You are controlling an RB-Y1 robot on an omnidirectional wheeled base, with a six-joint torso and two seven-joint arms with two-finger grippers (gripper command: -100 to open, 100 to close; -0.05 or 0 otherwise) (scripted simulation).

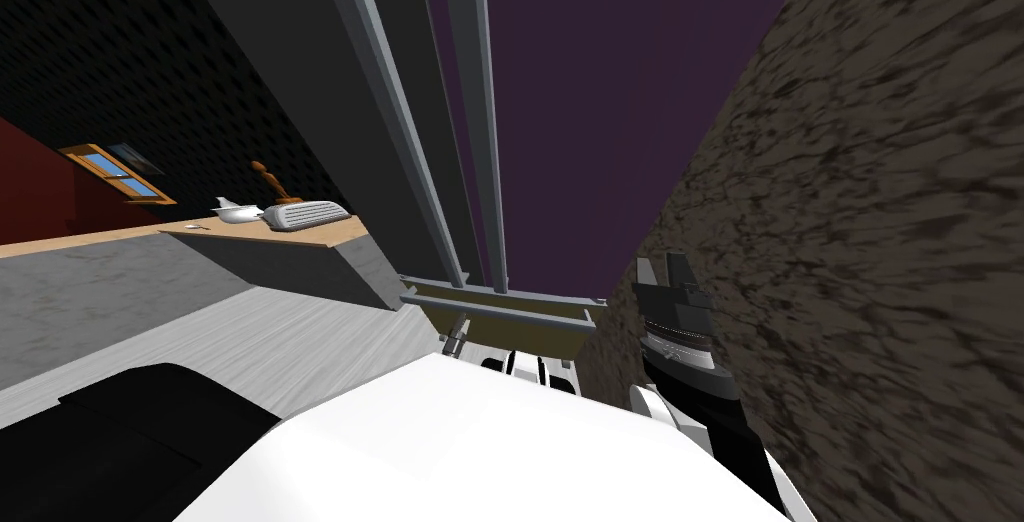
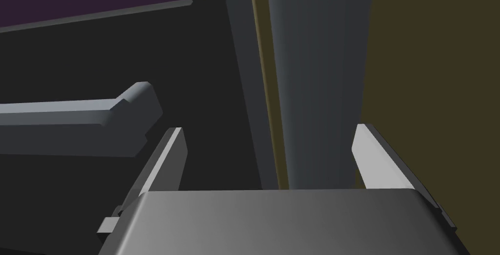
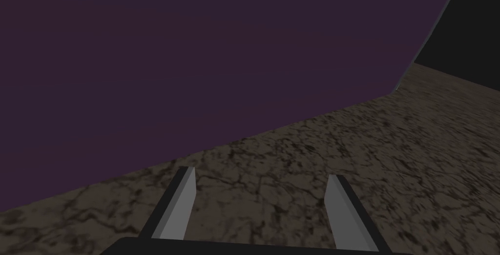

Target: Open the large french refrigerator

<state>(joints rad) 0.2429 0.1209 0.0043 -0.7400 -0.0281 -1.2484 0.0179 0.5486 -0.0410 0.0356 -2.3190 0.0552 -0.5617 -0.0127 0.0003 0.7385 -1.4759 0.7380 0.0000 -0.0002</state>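
The refrigerator fills the middle of the head view: a dark grey left door (image 1: 300, 66), a purple right door (image 1: 590, 116), and two long grey handles (image 1: 400, 116) running side by side between them. Below the doors is an olive panel (image 1: 500, 326) with a grey crossbar (image 1: 500, 298). My left gripper (image 1: 455, 338) sits low at that panel's left end. In the left wrist view it (image 2: 267, 129) is open, with the crossbar (image 2: 317, 95) lined up between its fingers and the left door handle's end (image 2: 134, 101) off to one side. My right gripper (image 1: 665, 268) (image 3: 260, 173) is open and holds nothing, beside the purple door (image 3: 195, 61).
A brown mottled wall (image 1: 880, 246) rises close on my right, next to the right arm. On my left a wooden counter (image 1: 250, 231) carries a white ribbed appliance (image 1: 305, 214), a white dish (image 1: 238, 211) and a brown figure (image 1: 268, 178). A window (image 1: 115, 174) lies beyond it.
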